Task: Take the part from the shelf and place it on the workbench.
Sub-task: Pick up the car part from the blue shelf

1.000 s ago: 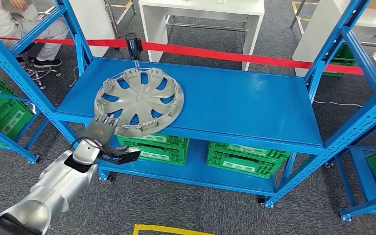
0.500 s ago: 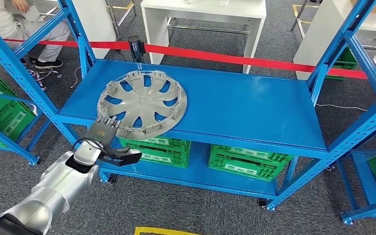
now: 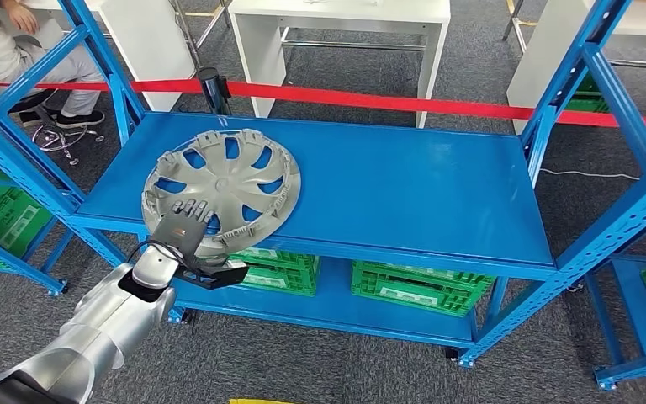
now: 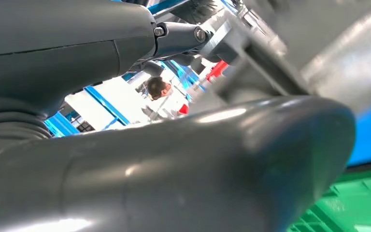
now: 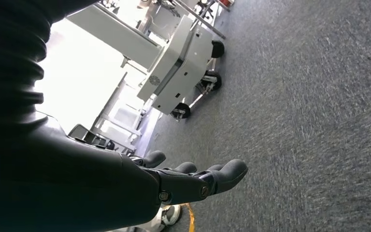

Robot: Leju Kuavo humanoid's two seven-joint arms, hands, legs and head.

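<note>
A grey wheel cover (image 3: 227, 172) lies on the top board of the blue shelf (image 3: 404, 189), at its left front, its near rim jutting past the shelf's front edge. My left hand (image 3: 187, 237) grips that near rim: the fingers (image 3: 189, 210) lie on top of the cover and the thumb (image 3: 219, 274) sits below it. In the left wrist view the thick grey thumb (image 4: 198, 169) lies under the cover's grey rim (image 4: 251, 58). My right hand (image 5: 193, 181) hangs over grey carpet, fingers stretched out and holding nothing.
Green crates (image 3: 420, 286) stand on the shelf's lower board. A red barrier tape (image 3: 370, 101) runs behind the shelf, with white tables (image 3: 336, 17) beyond it. A person sits at the far left (image 3: 17, 50). More blue racks flank both sides.
The camera has shifted, so the whole scene sits a little differently. My left hand's fingers have slid further over the wheel cover's near rim.
</note>
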